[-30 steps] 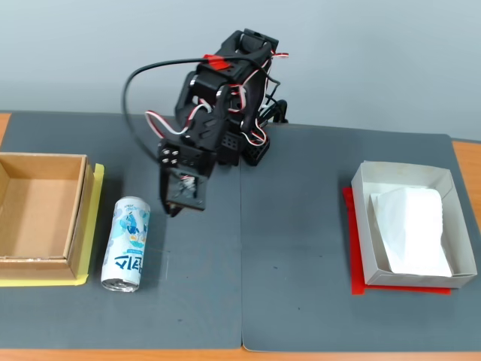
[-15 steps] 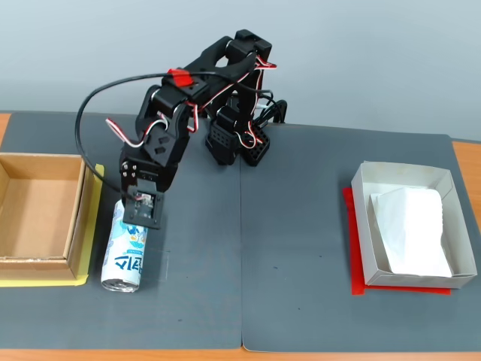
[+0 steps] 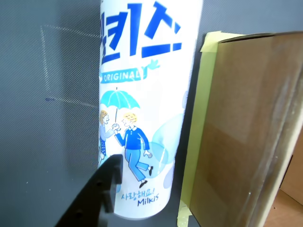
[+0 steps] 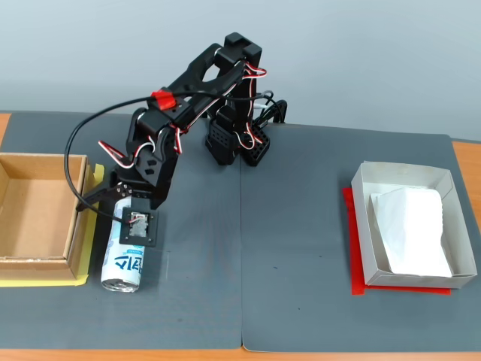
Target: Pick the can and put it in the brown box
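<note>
Slim tall white drink can with light-blue cartoon graphics and silver ends (image 4: pixel 125 259) lying on its side on the grey-matted worktop (image 4: pixel 301 248), just beside the outer wall of the shallow square brown cardboard box (image 4: pixel 45 263), silver end toward the near edge in the fixed view. Not yet in the box. Same can (image 3: pixel 142 94) filling the middle of the wrist view, brown box wall (image 3: pixel 246 132) close on its right, yellow tape showing under the box.

Black pincer (image 4: pixel 124 214) down over the can's far half, one dark finger (image 3: pixel 102 189) above the printed wall in the wrist view, the other out of sight. Still opening above the can, not clamped on it.

Likely handling: thin metal wall, smooth and slippery, round, prone to rolling on the mat and to denting under hard squeeze. Weight unknown, full or empty not shown. Best hold judged across the body near mid-length, for balance on lifting. Little clearance on the box side, so a finger there risks nudging the cardboard.

White-grey box with white paper (image 4: pixel 409 226) well apart on the right, no part of this.
</note>
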Motion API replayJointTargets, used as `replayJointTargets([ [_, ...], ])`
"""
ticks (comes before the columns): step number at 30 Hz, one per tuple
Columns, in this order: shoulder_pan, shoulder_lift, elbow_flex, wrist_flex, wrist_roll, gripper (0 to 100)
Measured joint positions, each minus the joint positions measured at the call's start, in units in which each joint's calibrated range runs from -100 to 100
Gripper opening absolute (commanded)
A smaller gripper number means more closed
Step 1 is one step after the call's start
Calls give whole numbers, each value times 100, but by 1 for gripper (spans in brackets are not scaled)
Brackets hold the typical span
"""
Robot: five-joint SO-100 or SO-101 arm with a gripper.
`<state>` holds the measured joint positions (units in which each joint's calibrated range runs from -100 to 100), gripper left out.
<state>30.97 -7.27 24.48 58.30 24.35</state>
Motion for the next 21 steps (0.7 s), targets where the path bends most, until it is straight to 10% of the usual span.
replayJointTargets([
  [21, -44, 1065, -18, -61, -244, 47],
])
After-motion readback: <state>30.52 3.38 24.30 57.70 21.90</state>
